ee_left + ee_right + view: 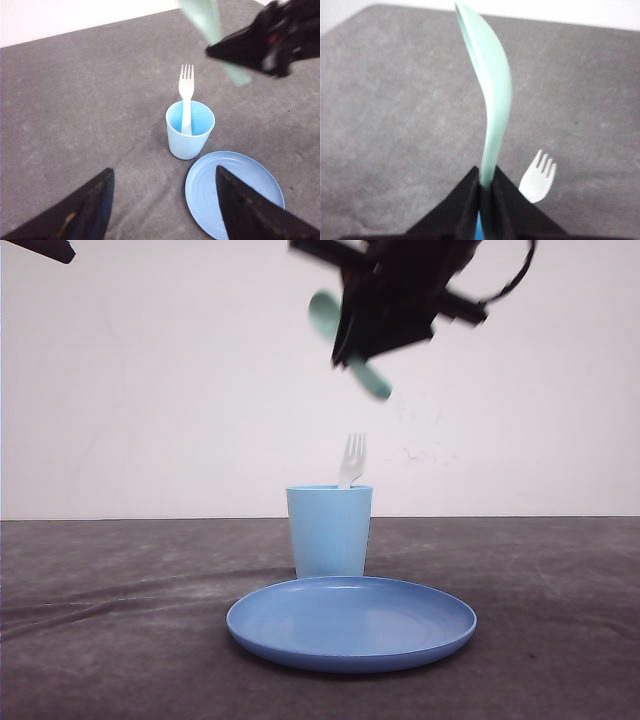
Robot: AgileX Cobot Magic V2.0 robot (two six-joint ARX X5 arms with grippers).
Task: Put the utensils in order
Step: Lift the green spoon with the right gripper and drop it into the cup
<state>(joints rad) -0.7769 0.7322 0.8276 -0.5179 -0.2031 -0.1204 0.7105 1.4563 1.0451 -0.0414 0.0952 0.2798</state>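
The white fork [352,460] stands in the light blue cup [329,530], tines up above the rim. My right gripper [352,348] hangs high above the cup, shut on the handle of the mint-green spoon [324,315], which is tilted with its bowl up and to the left. In the right wrist view the gripper [486,175] pinches the spoon [492,90], with the fork [538,180] just beside it below. My left gripper [164,171] is open and holds nothing, well above the table short of the cup [190,130] and fork [186,87].
A round blue plate [350,625] lies just in front of the cup on the dark grey table [120,590]. A white wall stands behind. A dark part of the left arm [40,248] shows at the top left corner.
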